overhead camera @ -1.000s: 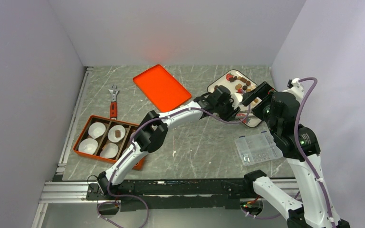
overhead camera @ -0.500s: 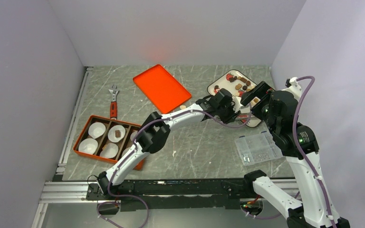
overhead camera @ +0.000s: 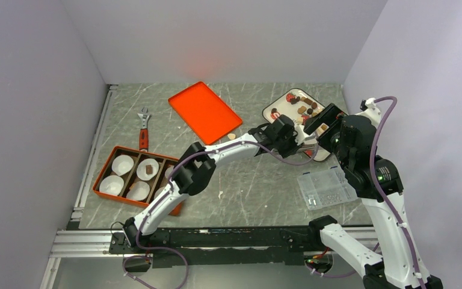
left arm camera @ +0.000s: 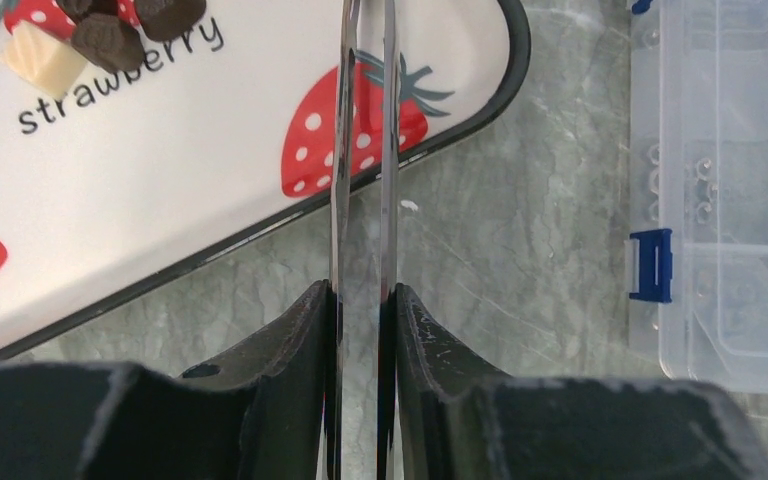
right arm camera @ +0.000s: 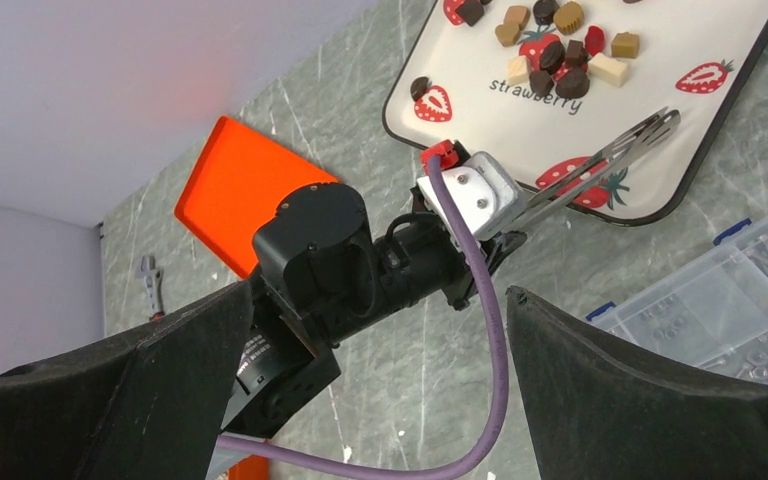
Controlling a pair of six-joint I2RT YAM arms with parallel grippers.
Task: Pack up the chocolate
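The chocolate [right arm camera: 552, 48] lies as several small brown, dark and tan pieces on the white strawberry tray [right arm camera: 660, 195]; it also shows in the top view [overhead camera: 305, 107] and at the top left of the left wrist view [left arm camera: 110, 35]. My left gripper [left arm camera: 362, 300] is shut on metal tongs [right arm camera: 600, 160]. Their blades reach over the tray's near corner, apart from the pieces, and I see nothing between the tips. My right gripper [right arm camera: 380, 300] is open and empty, high above the left wrist [right arm camera: 460, 195]. One brown piece [overhead camera: 150, 170] sits in the orange box [overhead camera: 103, 170].
The orange box holds white paper cups [overhead camera: 123, 164] at the left. An orange lid [overhead camera: 204, 111] lies at the back, a red-handled wrench [overhead camera: 144, 127] to its left. A clear plastic parts case [overhead camera: 326, 188] lies near the tray. A purple cable [right arm camera: 480, 300] hangs across the right wrist view.
My left arm has stayed nearly in place at the tray with the tongs. My right gripper has stayed in place.
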